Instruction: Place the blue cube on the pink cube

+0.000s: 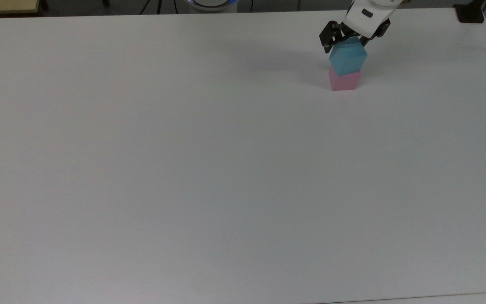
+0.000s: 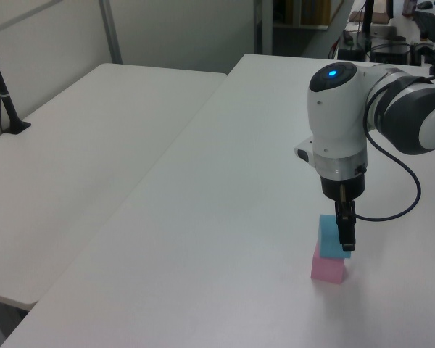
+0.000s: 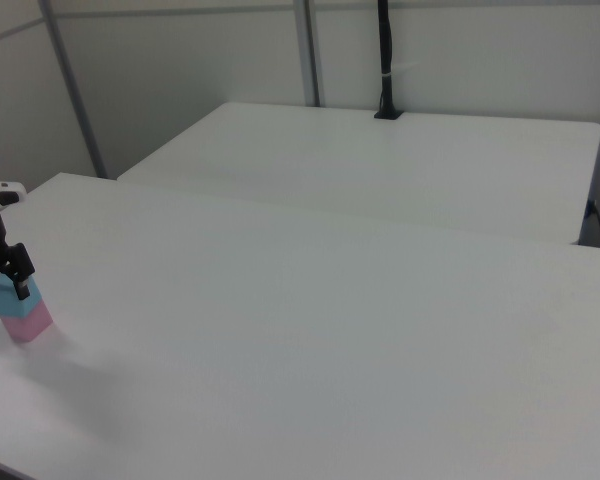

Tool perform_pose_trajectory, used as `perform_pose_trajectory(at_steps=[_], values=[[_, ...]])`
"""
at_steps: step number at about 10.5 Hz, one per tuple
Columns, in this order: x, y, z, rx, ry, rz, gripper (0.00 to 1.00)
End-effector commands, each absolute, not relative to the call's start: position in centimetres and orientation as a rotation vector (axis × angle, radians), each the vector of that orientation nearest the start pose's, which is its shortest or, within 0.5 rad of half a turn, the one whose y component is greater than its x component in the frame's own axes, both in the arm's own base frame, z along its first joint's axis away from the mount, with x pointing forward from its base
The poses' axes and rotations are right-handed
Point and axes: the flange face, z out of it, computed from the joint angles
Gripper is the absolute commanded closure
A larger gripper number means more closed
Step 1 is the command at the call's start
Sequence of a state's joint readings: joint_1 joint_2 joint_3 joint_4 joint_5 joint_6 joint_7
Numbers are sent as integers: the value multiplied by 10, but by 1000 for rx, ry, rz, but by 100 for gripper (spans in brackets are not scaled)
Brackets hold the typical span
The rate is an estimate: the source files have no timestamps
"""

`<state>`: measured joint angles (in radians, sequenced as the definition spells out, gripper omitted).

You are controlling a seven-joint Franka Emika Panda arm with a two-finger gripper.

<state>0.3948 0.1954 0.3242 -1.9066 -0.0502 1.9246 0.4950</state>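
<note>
- Near the far right corner of the white table (image 1: 184, 169) in the top view, the small matte light-blue cube (image 1: 347, 60) sits on the small matte pale-pink cube (image 1: 344, 81), turned slightly off square; placement looks done.
- Same view: the black two-finger gripper (image 1: 346, 39) has its fingers spread wider than the blue cube, straddling its top, apparently gripping nothing.
- From the left view, the blue cube (image 2: 328, 233) rests on the pink cube (image 2: 328, 267), overhanging a little toward the left view's right, with the gripper (image 2: 344, 233) low beside it.
- From the right view, the gripper (image 3: 2, 275) hangs over the stacked blue cube (image 3: 8, 296) and pink cube (image 3: 25, 322); I'd judge a straight lift comes next.
</note>
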Motion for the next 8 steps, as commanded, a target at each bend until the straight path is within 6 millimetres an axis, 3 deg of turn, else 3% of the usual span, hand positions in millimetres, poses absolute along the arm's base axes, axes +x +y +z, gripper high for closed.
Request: perform_pose_trajectory(at_steps=[1,2,4,6,8], values=[[466,341,444,-3199,-223,163,0],[487,315,471,-3195,-160,139,0],[527,241,514,-3187,-172,111,0],[560,155,542,-3193,-85,71,0],[572,96,550,-3208,-73,90,0]])
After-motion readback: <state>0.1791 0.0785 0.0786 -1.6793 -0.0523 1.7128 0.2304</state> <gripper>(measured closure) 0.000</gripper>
